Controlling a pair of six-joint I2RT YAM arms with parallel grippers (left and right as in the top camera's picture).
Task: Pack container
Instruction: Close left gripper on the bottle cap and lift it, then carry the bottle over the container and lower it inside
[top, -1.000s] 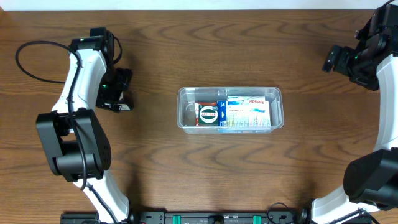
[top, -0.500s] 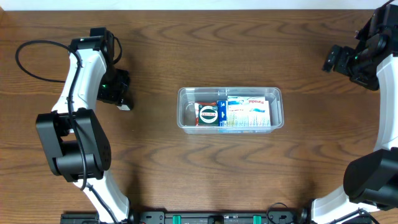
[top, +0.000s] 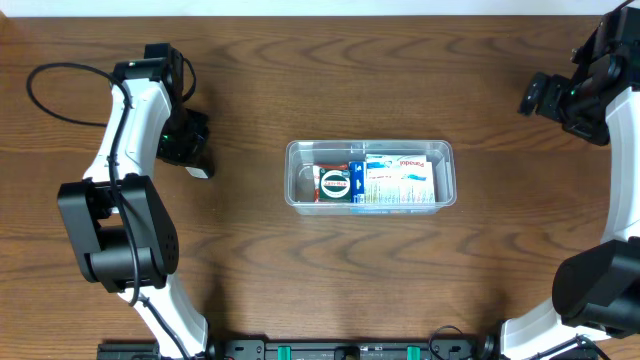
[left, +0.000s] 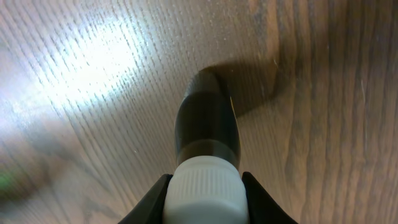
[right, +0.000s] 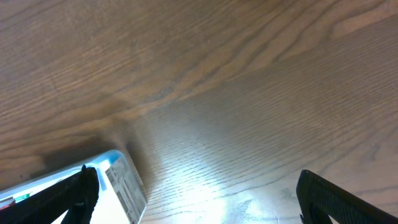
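At the far left of the counter (top: 300, 80), the left tool (left: 204, 186) is pinching a dark bottle (left: 206, 127) by its white ribbed cap (left: 204, 198). Its 2 fingers press against either side of the cap, and the body points away from the wrist toward the wood. A dark shadow under the far end suggests the bottle is carried just above the counter rather than lying flat, though I cannot tell whether its tip touches. Holding it by the cap leaves the whole body free to go into a gap first. The bottle is well apart from the container (top: 370, 144), which stands in the middle of the counter with its long side running left to right. Inside it, a red packet with a round logo (top: 333, 182) sits at the left end and a white and blue box (top: 400, 180) fills most of the rest. Little open room shows, so the bottle will probably need the strip along the far wall or have to lie on top. At the far right, the right tool (right: 196, 186) hangs above bare wood with its fingers spread wide and nothing between them. It is parked clear of the container, probably so the left arm can reach in unhindered.
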